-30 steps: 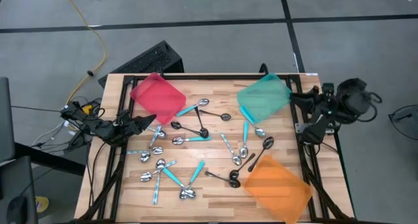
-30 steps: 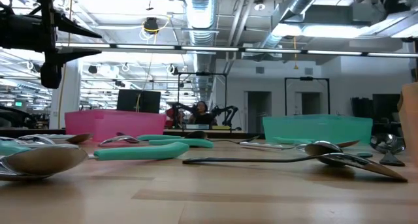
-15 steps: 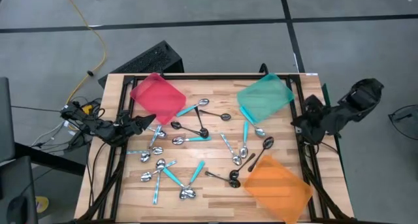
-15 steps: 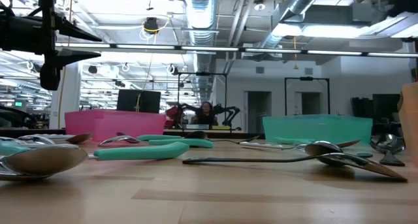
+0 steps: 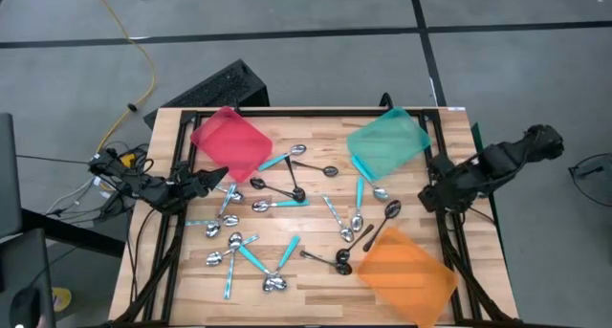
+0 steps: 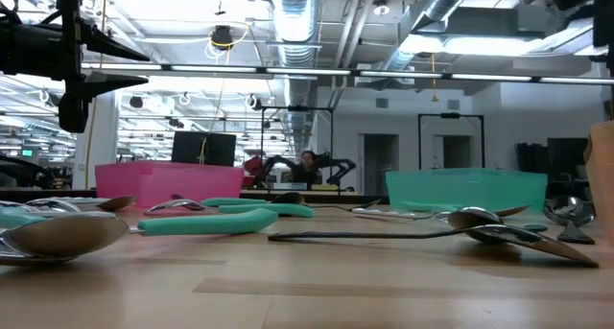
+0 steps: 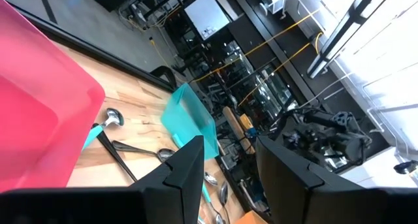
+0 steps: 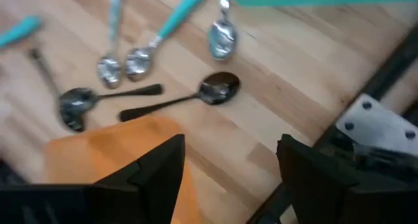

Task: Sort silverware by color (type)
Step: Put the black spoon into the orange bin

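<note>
The silverware (image 5: 287, 189) lies scattered over the middle of the wooden table: shiny silver spoons, spoons with teal handles (image 5: 251, 258) and black spoons (image 8: 219, 88). My left gripper (image 5: 218, 180) hovers level and open at the table's left edge, beside the red tray (image 5: 229, 142); its wrist view shows nothing between its fingers (image 7: 228, 165). It also shows high at the left of the low view (image 6: 147, 65). My right gripper (image 5: 430, 194) is open and points down over the table's right edge, above the black spoon near the orange tray (image 8: 117, 159).
A red tray stands at the back left, a teal tray (image 5: 385, 142) at the back right and an orange tray (image 5: 406, 271) at the front right. Black frame rails (image 5: 449, 242) run along the table's edges. A bulky black box stands on the floor behind the table.
My right arm has swung toward the front over the table's right edge. It has sunk a good way and tipped its gripper from roughly level to pointing down at the spoons. The spoons and trays lie as before.
</note>
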